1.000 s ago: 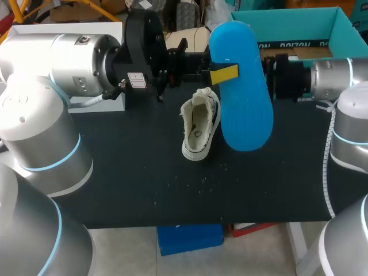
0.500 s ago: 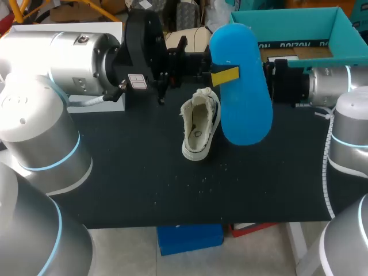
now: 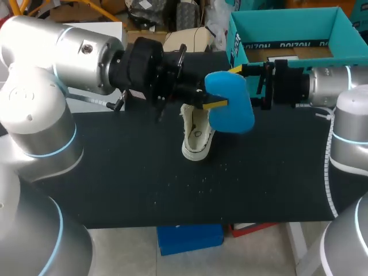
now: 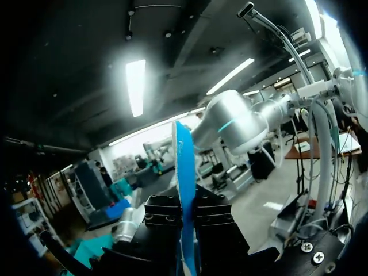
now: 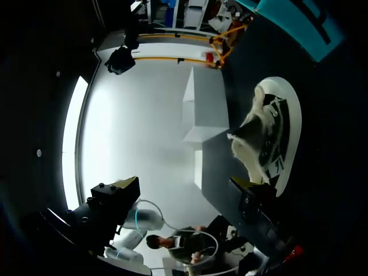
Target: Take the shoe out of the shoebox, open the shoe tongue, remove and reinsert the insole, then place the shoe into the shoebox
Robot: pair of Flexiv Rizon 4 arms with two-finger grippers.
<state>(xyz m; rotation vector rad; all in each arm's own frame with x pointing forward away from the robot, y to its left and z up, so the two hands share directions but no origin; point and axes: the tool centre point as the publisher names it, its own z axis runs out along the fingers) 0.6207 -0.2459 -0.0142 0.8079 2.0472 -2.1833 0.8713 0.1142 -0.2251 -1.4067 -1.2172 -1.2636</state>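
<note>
My left gripper (image 3: 214, 104) is shut on a blue insole (image 3: 231, 102) and holds it in the air high above the shoe's right side. In the left wrist view the insole (image 4: 185, 178) shows edge-on, clamped between the black fingers of my left gripper (image 4: 185, 233). The cream canvas shoe (image 3: 197, 133) stands on the black table, its opening up and its tongue pulled back. My right gripper (image 3: 249, 86) is open just right of the insole, apart from it. In its own view my right gripper (image 5: 184, 195) has nothing between its fingers, and the shoe (image 5: 269, 138) lies ahead of it.
The teal shoebox (image 3: 287, 23) stands open at the back right, behind my right arm, with its corner (image 5: 305, 23) beyond the shoe. A white box (image 3: 106, 27) sits at the back left. The black table (image 3: 172, 184) runs to its front edge.
My left arm has turned and lowered the insole, so it now hangs shorter and nearer the shoe. My right gripper stayed where it was.
</note>
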